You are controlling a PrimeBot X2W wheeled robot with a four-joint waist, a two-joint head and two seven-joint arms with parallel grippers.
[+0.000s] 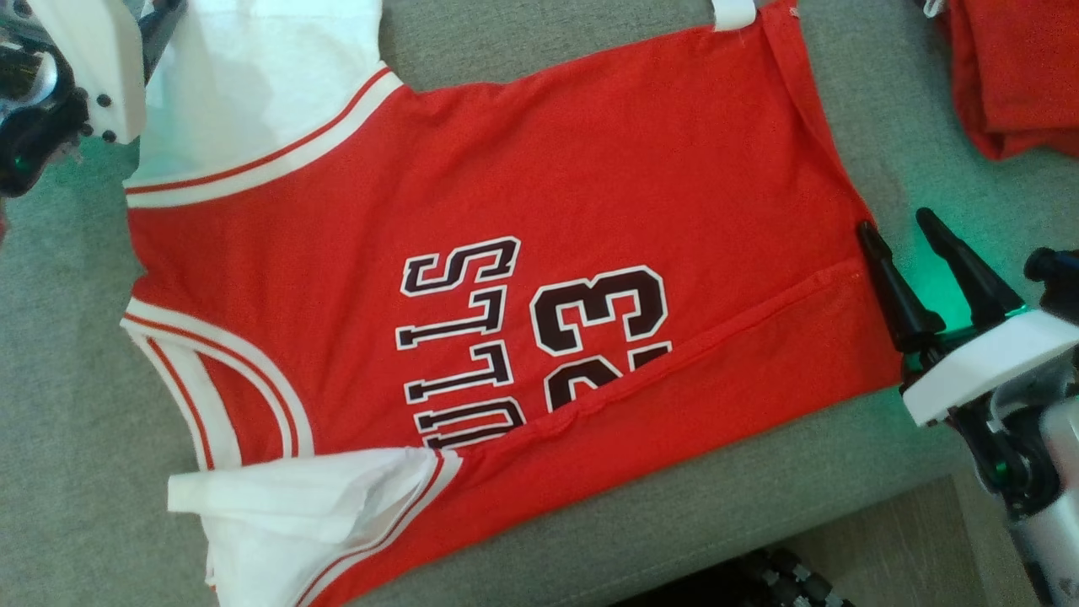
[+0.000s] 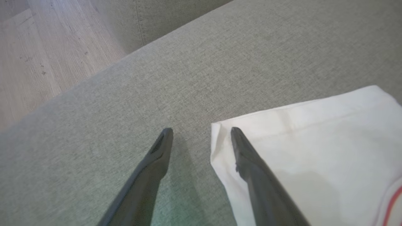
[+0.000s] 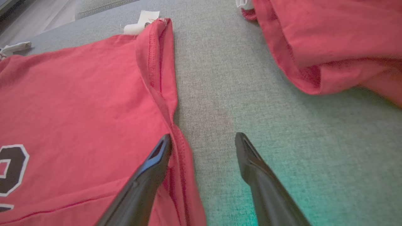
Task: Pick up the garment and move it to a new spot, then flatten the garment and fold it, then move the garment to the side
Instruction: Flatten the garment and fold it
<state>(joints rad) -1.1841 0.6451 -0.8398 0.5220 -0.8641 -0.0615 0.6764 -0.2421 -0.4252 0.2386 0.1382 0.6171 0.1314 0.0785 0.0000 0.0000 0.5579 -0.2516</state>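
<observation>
red cloth [image 1: 1011,76] bunched on grey cushion [image 1: 67,379].

Soft, even light falls across all three views, shadows faint. A green glow tints the grey cushion [image 1: 67,337] by the right gripper [image 1: 893,219] (the right wrist view shows it too). The jersey's white sleeve [image 1: 253,84] is washed out; focus is slightly soft.

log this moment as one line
jersey: flat on grey cushion, one side folded over | left pincer: open, at white sleeve corner | right pincer: open, at hem edge | held: nothing
</observation>
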